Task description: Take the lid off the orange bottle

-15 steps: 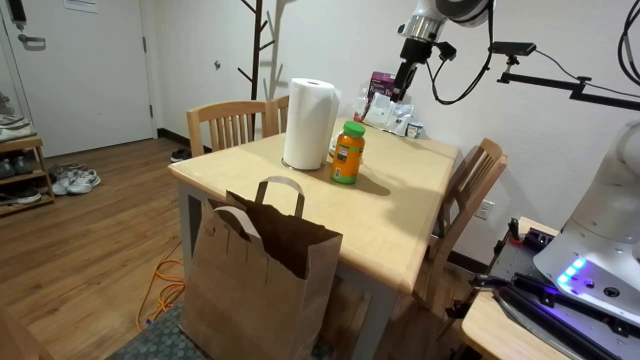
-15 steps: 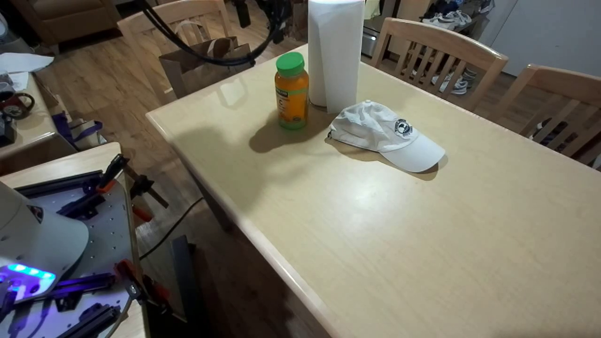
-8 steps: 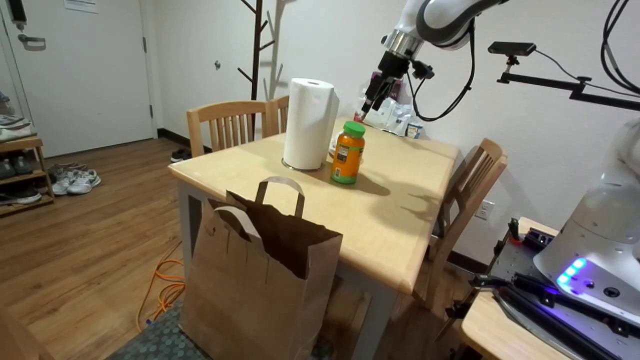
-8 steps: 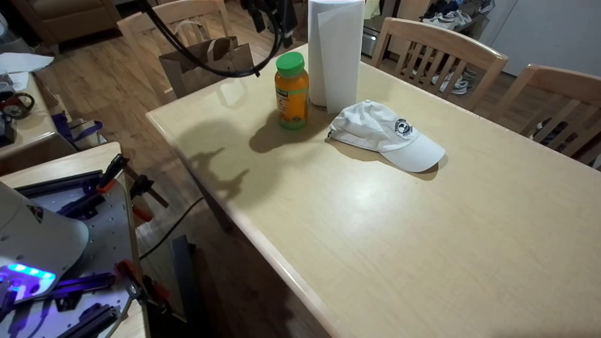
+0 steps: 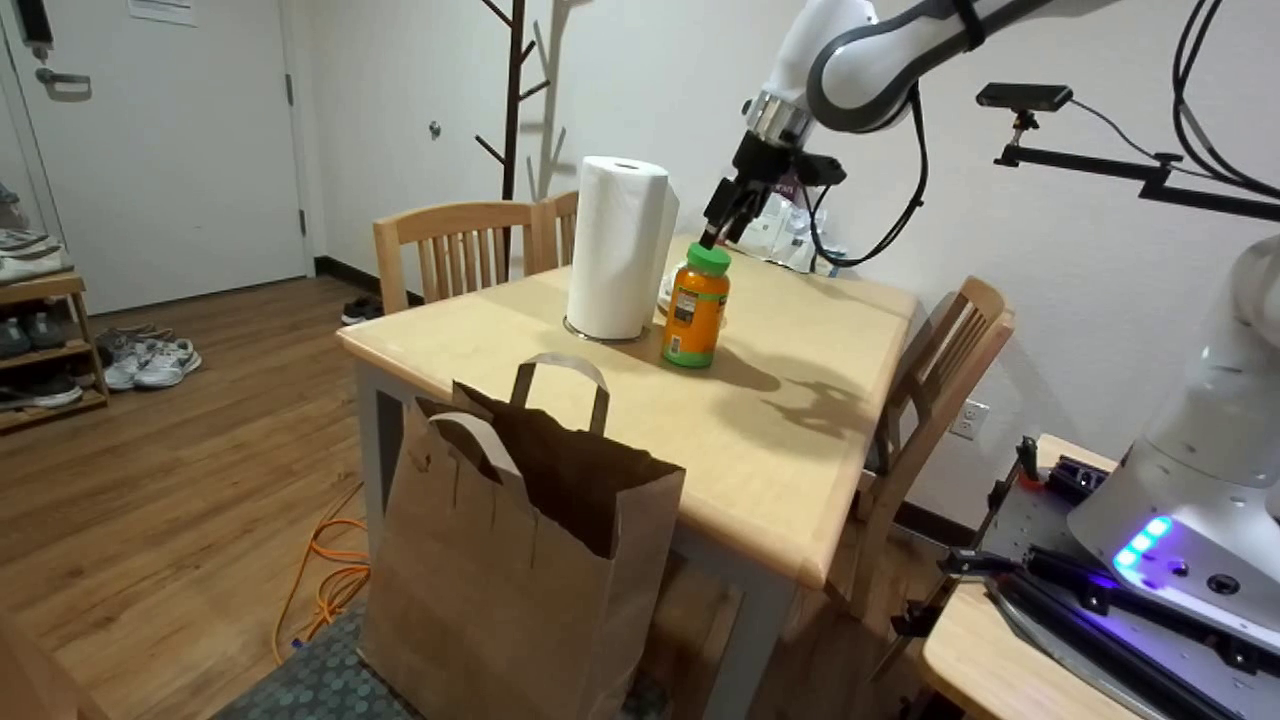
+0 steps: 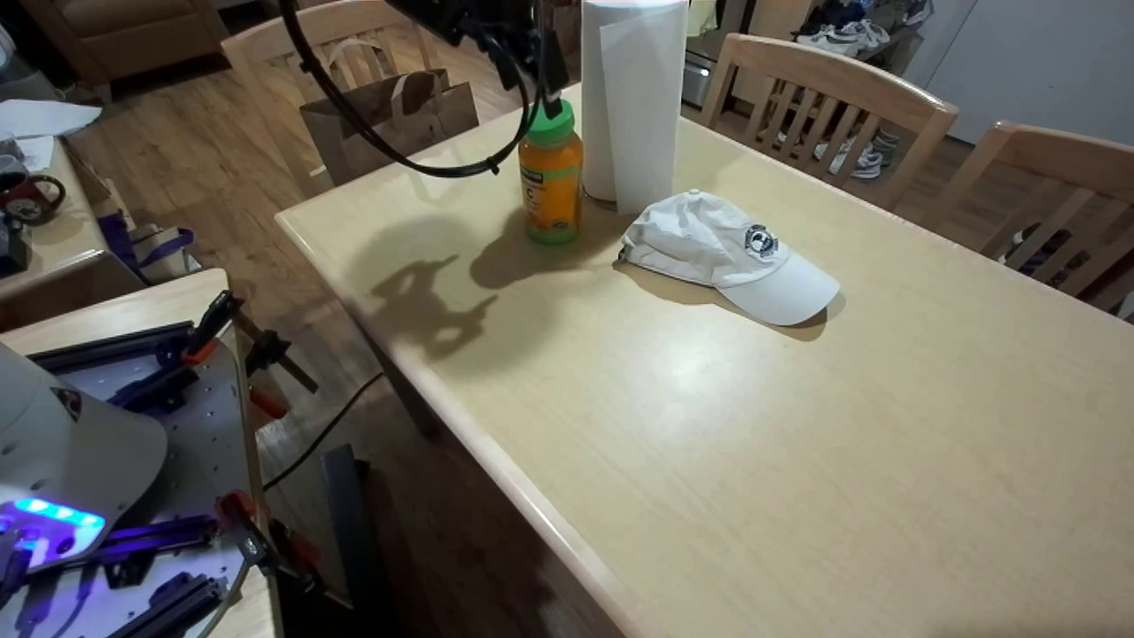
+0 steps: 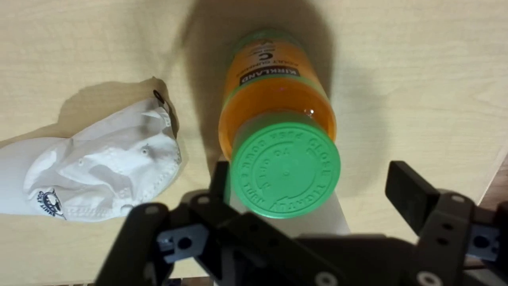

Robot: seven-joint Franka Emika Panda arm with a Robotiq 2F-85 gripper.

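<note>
The gripper [image 7: 313, 186] has its jaws apart. In the wrist view the lid [image 7: 286, 171], on the orange bottle [image 7: 276, 93], shows between them, close to one jaw, a gap from the other, beyond which the table [image 7: 444, 103] reaches its edge.

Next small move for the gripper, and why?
I'd probably nudge the open gripper slightly toward the white hat: in the wrist view, the green lid appears off-centre, right by the hat-side finger, with a clear gap to the other finger.
</note>
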